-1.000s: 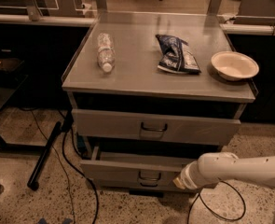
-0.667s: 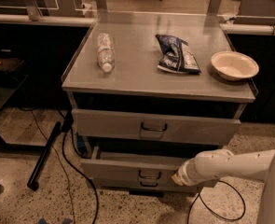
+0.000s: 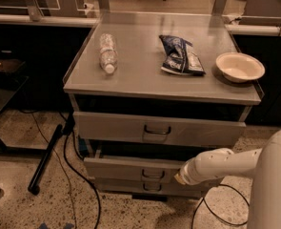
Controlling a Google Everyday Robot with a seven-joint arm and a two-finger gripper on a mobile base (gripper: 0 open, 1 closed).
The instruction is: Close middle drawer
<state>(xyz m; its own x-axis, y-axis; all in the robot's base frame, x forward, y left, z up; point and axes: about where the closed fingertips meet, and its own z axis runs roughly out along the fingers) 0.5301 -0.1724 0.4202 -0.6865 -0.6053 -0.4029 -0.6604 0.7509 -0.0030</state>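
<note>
The middle drawer (image 3: 125, 167) is a low grey front with a small dark wire handle (image 3: 153, 174), standing out a little from the grey cabinet, with a dark gap above it. My gripper (image 3: 179, 178) comes in from the right on a white arm (image 3: 221, 162) and its tip is against the drawer front, just right of the handle. The taller-fronted top drawer (image 3: 130, 128) sits above and also stands out slightly. The other low drawer (image 3: 130, 187) is just below the middle one.
On the cabinet top (image 3: 140, 75) lie a plastic bottle (image 3: 107, 52), a dark snack bag (image 3: 180, 55) and a white bowl (image 3: 239, 67). Black cables (image 3: 71, 161) and a dark bar (image 3: 45, 159) lie on the floor at the left. My white body (image 3: 273, 194) fills the lower right.
My arm has shifted a little to the left along the middle drawer's front, and my body fills more of the lower right. The drawer is now further in.
</note>
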